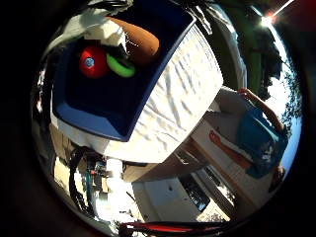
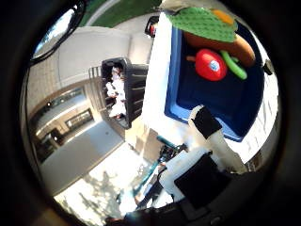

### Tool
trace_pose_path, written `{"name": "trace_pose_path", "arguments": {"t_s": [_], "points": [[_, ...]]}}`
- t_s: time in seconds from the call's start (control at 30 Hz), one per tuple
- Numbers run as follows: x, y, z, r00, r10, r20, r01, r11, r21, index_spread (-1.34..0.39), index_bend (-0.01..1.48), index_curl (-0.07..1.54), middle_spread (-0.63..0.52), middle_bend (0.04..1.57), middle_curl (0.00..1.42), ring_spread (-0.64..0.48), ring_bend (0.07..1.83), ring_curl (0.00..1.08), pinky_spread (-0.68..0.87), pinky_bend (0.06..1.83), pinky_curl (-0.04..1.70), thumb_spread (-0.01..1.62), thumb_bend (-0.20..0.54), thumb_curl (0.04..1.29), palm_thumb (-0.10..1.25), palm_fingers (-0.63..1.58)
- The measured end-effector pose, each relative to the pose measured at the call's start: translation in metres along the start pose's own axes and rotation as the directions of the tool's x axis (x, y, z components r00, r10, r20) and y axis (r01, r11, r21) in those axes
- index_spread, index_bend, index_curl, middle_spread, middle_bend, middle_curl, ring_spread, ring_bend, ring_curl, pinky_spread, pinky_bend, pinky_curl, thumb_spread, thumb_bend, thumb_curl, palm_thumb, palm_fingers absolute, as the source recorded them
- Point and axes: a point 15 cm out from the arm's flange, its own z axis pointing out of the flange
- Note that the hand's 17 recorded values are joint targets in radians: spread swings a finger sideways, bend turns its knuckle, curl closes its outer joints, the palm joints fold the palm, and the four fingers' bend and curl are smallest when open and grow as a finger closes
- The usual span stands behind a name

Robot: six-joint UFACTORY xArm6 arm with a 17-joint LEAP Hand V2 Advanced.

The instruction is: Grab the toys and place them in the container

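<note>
Showing only thumb-side, hand [image 2: 207, 155] hangs beside toy-filled container [image 2: 221, 103].

The rectangular plastic container [image 1: 106, 106] is showing a deep blue inside and out. It is sitting on a cloth-covered table [image 1: 185, 94] that is showing plain white with faint creases. Inside the container, the round toy apple [image 2: 211, 64] is showing bright red with a small pale sticker; the curved toy ring [image 1: 120, 65] is showing lime green; the long toy bread roll [image 1: 140, 39] is showing brown. The studded flat piece [image 2: 202, 22] is showing green. The hand [image 2: 207, 155] is showing white and black parts.
</note>
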Motion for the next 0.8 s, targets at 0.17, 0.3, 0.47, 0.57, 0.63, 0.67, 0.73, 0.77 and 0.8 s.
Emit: {"name": "trace_pose_path", "arguments": {"t_s": [0.17,0.3,0.47,0.57,0.63,0.67,0.73,0.77,0.8], "points": [[-0.005,0.020,-0.012,1.000,-0.002,-0.004,0.002,1.000,-0.011,-0.43,0.18,0.14,0.18,0.10,0.29,0.34,0.42,0.31,0.50,0.91,0.45,1.14,-0.026,0.42,0.75,-0.09],[-0.007,0.035,-0.027,1.000,-0.005,-0.009,0.005,1.000,0.009,-0.45,0.16,0.15,0.18,0.11,0.25,0.35,0.45,0.32,0.51,0.92,0.43,1.13,-0.024,0.41,0.77,-0.08],[0.000,0.047,-0.035,1.000,0.009,-0.019,-0.009,1.000,0.007,-0.42,0.24,0.19,0.19,0.17,0.27,0.35,0.44,0.32,0.52,0.89,0.40,1.12,-0.024,0.41,0.79,0.03],[0.004,0.052,-0.035,1.000,0.017,-0.022,-0.017,1.000,-0.006,-0.35,0.64,0.32,0.18,0.09,0.24,0.35,0.32,0.29,0.53,0.80,0.35,1.12,-0.026,0.41,0.79,0.11],[0.005,0.053,-0.036,1.000,0.018,-0.021,-0.018,1.000,-0.004,-0.34,0.79,0.38,0.18,0.10,0.23,0.35,0.30,0.28,0.53,0.76,0.34,1.12,-0.024,0.41,0.80,0.11],[0.008,0.055,-0.038,1.000,0.020,-0.019,-0.020,1.000,0.000,-0.32,0.83,0.41,0.17,0.12,0.23,0.35,0.29,0.28,0.53,0.75,0.33,1.11,-0.025,0.41,0.80,0.11],[0.007,0.057,-0.036,1.000,0.020,-0.016,-0.021,1.000,-0.013,-0.30,0.42,0.33,0.15,0.32,0.30,0.35,0.38,0.31,0.53,0.76,0.33,1.11,-0.026,0.41,0.80,0.07],[0.007,0.058,-0.036,1.000,0.021,-0.015,-0.022,1.000,-0.015,-0.32,0.36,0.31,0.14,0.34,0.30,0.35,0.40,0.31,0.53,0.76,0.33,1.11,-0.026,0.41,0.80,0.06],[0.007,0.058,-0.036,1.000,0.021,-0.014,-0.021,1.000,-0.015,-0.34,0.28,0.29,0.14,0.33,0.31,0.35,0.41,0.32,0.53,0.77,0.32,1.11,-0.026,0.41,0.80,0.05]]}}
